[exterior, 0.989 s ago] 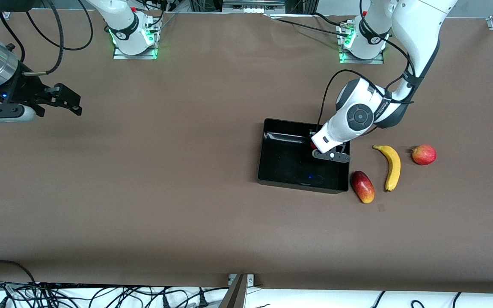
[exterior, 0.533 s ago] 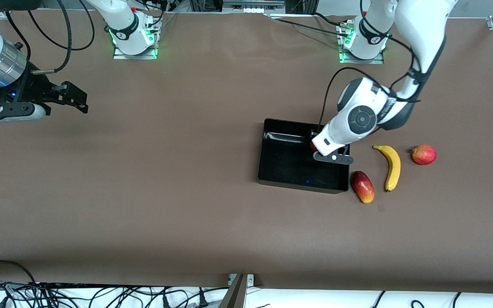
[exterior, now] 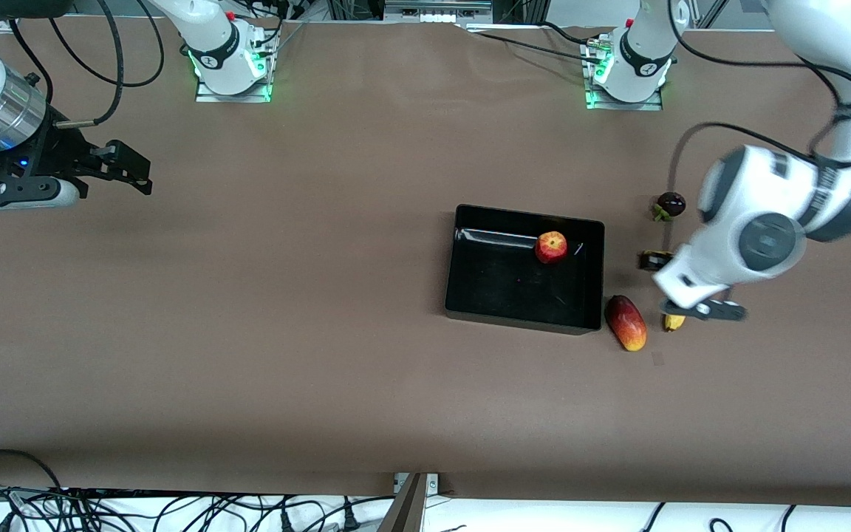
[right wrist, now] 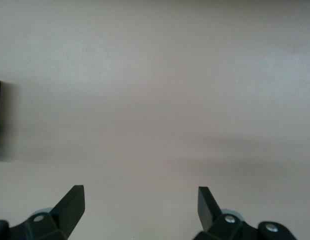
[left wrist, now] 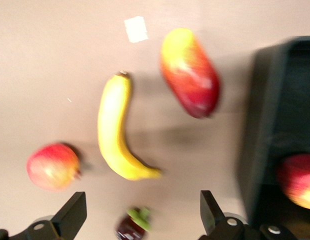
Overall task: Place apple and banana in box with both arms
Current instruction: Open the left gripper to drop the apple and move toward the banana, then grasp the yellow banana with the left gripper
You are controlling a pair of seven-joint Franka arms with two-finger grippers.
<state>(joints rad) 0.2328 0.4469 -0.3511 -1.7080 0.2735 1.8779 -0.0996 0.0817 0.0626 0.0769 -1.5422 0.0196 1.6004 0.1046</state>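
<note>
The apple (exterior: 551, 247) lies in the black box (exterior: 455, 295), in the corner toward the left arm's base; it also shows in the left wrist view (left wrist: 300, 181) inside the box (left wrist: 280, 100). The left arm's hand (exterior: 700, 284) hovers over the banana, of which only the tips (exterior: 674, 321) show in the front view. The left wrist view shows the whole banana (left wrist: 115, 135) on the table below my open, empty left gripper (left wrist: 140, 207). My right gripper (exterior: 141, 175) is open and empty over bare table (right wrist: 155, 100) at the right arm's end, where it waits.
A red-yellow mango-like fruit (exterior: 626, 323) lies by the box's corner, beside the banana. A dark purple fruit with a green cap (exterior: 670, 204) lies toward the left arm's base. A pinkish-red round fruit (left wrist: 52, 166) lies beside the banana, hidden by the arm in the front view.
The left gripper has let go of the apple, which now lies in the box, and swung toward the left arm's end to above the banana. The right arm shifted slightly, then held still.
</note>
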